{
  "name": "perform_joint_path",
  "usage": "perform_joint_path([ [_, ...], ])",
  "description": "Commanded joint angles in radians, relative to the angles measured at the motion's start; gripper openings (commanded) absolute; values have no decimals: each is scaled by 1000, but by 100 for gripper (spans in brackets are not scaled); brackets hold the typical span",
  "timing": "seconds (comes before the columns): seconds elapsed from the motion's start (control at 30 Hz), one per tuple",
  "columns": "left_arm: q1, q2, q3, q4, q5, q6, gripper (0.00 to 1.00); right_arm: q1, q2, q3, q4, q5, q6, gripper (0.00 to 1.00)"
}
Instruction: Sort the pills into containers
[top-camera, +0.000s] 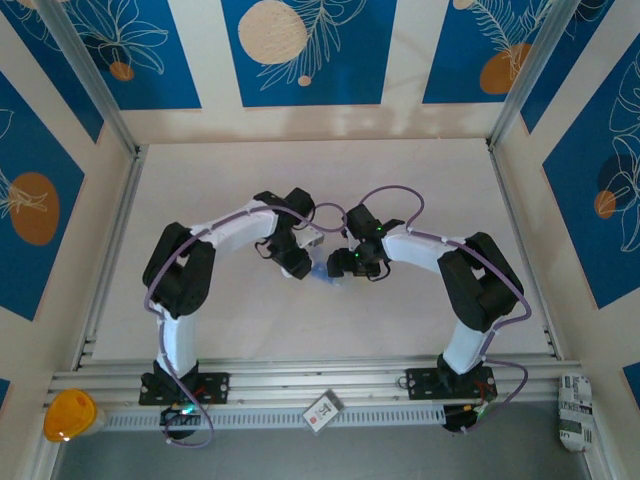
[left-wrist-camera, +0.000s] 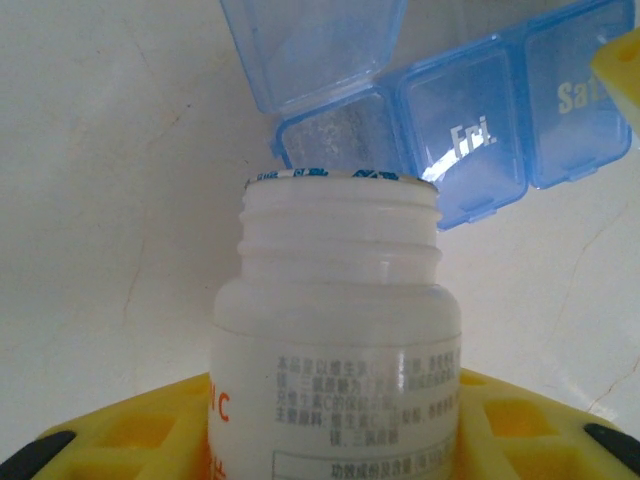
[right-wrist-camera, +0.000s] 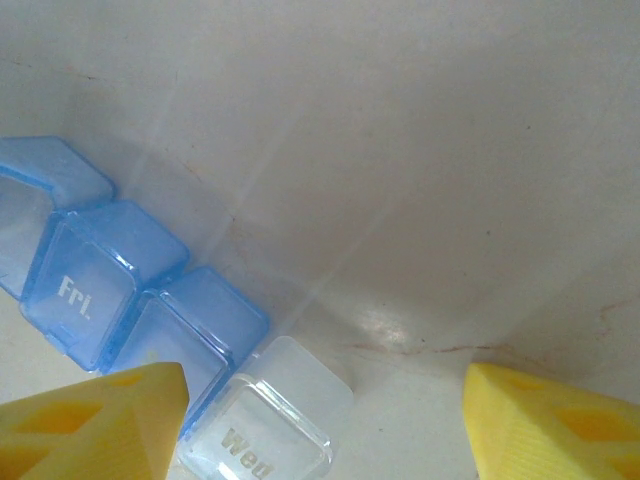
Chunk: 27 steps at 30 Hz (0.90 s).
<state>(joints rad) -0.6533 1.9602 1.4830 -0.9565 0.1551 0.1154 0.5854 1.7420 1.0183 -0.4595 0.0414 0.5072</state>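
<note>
My left gripper (left-wrist-camera: 335, 435) is shut on a white uncapped pill bottle (left-wrist-camera: 335, 330), its yellow fingers (left-wrist-camera: 120, 435) on either side of the body. The bottle's mouth (left-wrist-camera: 340, 182) points at the blue pill box (left-wrist-camera: 470, 130), just short of a compartment whose lid (left-wrist-camera: 310, 50) stands open. No pills can be seen. In the right wrist view, the pill box (right-wrist-camera: 95, 285) lies at lower left with "Fri" and a clear "Wed" compartment (right-wrist-camera: 265, 425). My right gripper (right-wrist-camera: 320, 430) is open beside it. From above, both grippers (top-camera: 300, 262) (top-camera: 352, 262) meet over the box (top-camera: 326, 276).
An orange bottle (top-camera: 68, 416) stands at the near left corner, outside the rail. A small white card (top-camera: 323, 411) lies on the front rail (top-camera: 300, 380), and a white packet (top-camera: 575, 410) lies at the near right. Blue patterned walls enclose the pale table (top-camera: 320, 180).
</note>
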Motion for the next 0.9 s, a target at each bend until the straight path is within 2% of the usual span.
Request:
perform_joint_path([
  [0.0, -12, 24, 32, -62, -14, 20, 0, 16, 27, -43, -1, 15, 20, 73],
  [0.87, -15, 81, 112, -158, -38, 32, 0, 23, 36, -39, 4, 11, 24, 73],
])
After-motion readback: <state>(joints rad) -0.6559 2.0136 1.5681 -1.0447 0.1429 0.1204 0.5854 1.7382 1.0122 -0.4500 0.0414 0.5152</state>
